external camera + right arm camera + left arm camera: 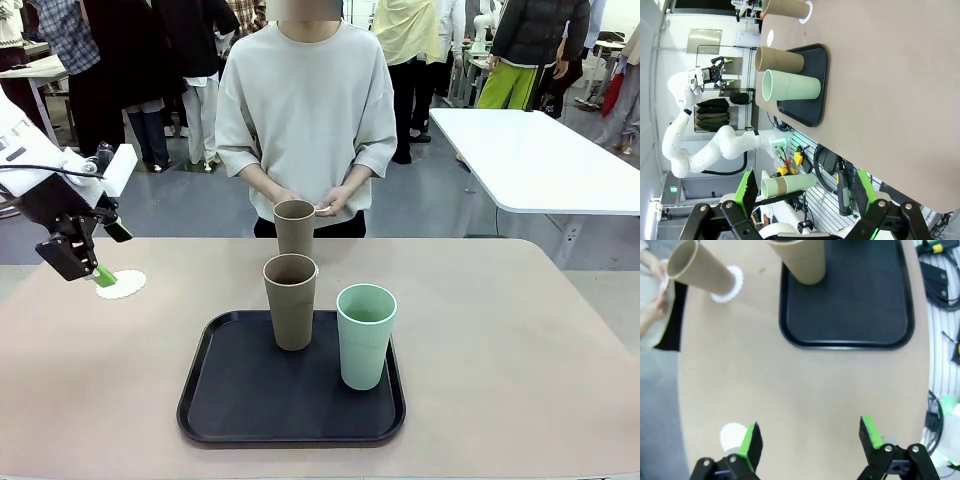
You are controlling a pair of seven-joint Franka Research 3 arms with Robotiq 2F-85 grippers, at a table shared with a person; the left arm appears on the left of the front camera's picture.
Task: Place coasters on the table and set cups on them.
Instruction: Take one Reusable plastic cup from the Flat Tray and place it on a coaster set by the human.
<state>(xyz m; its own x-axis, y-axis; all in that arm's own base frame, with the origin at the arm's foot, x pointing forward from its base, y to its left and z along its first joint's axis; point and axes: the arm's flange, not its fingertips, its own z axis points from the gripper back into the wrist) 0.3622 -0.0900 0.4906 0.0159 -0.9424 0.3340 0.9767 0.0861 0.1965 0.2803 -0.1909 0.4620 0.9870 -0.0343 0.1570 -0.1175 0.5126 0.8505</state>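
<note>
My left gripper (110, 253) hangs open well above the table's left side, over a white scalloped coaster (120, 284) that lies flat there. In the left wrist view this coaster (730, 435) sits beside one finger (751, 440), with nothing between the jaws. One tan cup (294, 228) stands on another coaster (729, 286) at the far edge in front of the person. A second tan cup (290, 301) and a mint green cup (365, 335) stand on the black tray (230, 400). The person's hands (325, 203) hold a small white disc. My right gripper (805, 190) is open and empty, off the table's edge.
The beige table (500, 340) has free room to the right of the tray and along the front left. A white table (540, 160) stands behind at the right. Cables and tools (940, 270) lie below the table's near edge.
</note>
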